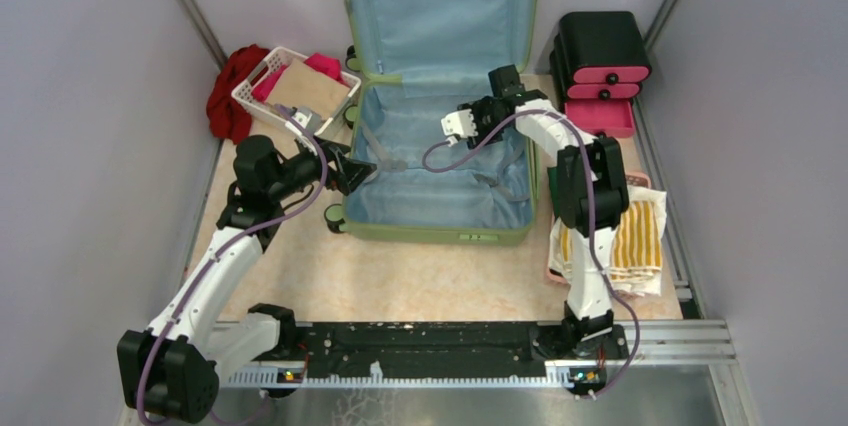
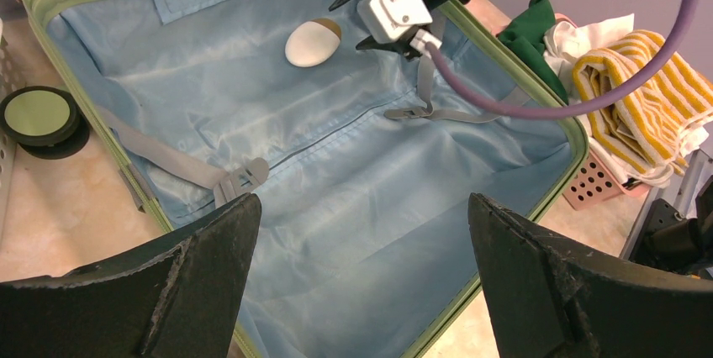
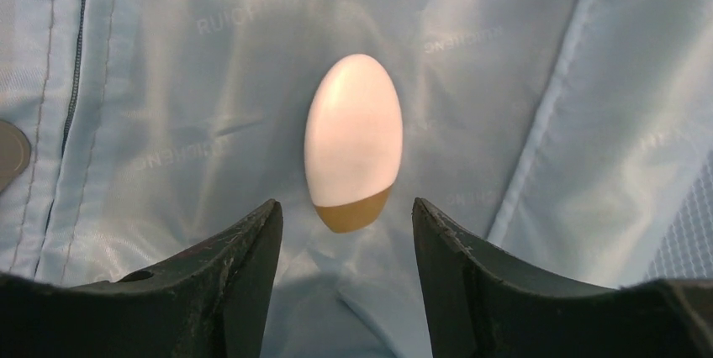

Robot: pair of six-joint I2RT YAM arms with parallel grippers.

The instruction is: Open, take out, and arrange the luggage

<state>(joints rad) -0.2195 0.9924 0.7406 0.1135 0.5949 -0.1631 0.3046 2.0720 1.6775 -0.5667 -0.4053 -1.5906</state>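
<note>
Squeezing the slick white egg-shaped object (image 3: 353,144) off-centre, the unclenched right claw (image 3: 346,207) could squirt it across the suitcase (image 1: 440,196) lining.

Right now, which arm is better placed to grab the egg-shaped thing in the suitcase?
Right. The right hand hangs open directly above the white egg-shaped item in the luggage; the left hand sits back at the rim.
</note>
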